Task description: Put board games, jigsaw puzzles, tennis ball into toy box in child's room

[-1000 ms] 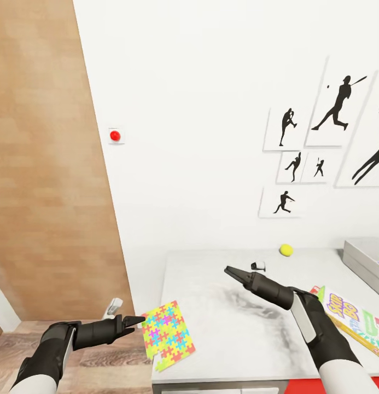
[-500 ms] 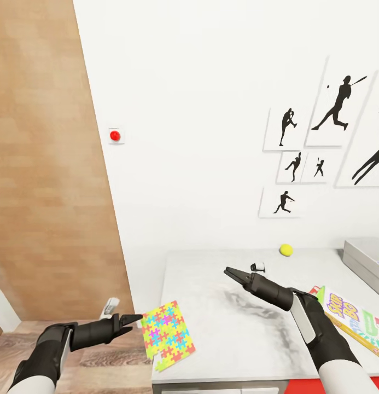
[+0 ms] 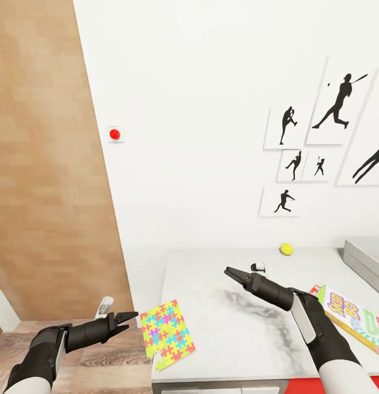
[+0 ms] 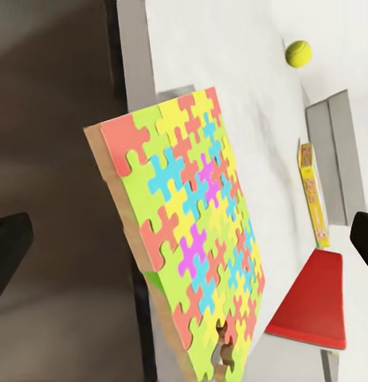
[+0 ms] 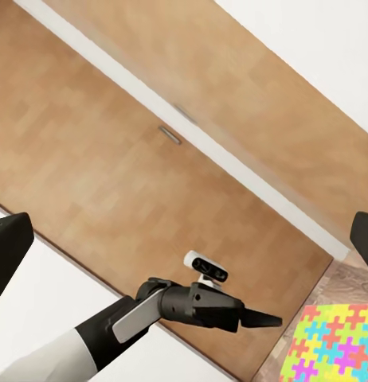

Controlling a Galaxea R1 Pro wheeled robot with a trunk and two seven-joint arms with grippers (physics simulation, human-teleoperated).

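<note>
Wall [image 3: 211, 109]: white, carrying a cluster of black sports silhouette pictures [image 3: 326, 142] and a small red dot [image 3: 115, 133] on a white plate.

Door [image 3: 47, 164]: wood-grain panel, standing at the wall's left side.

Floor [image 3: 101, 366]: wood planks, seen under the left arm.

Table [image 3: 238, 328]: light-grey top with a darker smudge at its middle, set against the wall.

Toy box [image 3: 367, 260]: grey bin at the far right of the table, cut off by the picture edge.

Board game [image 3: 359, 323]: flat box with a yellow, red and green lid, lying on the table's right part, just beside the right forearm.

Jigsaw puzzle [image 3: 167, 334]: multicoloured square at the table's front left corner, overhanging the left edge; in the left wrist view [image 4: 192, 239] it fills the middle, lying between the two fingertips' lines and touching neither.

Left gripper [image 3: 129, 317]: beside the table's left edge, fingers apart, tips just short of the puzzle's edge, holding nothing; also seen from the right wrist view [image 5: 268, 321].

Right gripper [image 3: 228, 272]: hovering above the table's middle, pointing left; fingers parted, holding nothing.

Tennis ball [image 3: 286, 249]: yellow-green, on the table near the wall, well apart from both grippers.

Small white and black object [image 3: 258, 267]: on the table near the ball; kind cannot be told.
</note>
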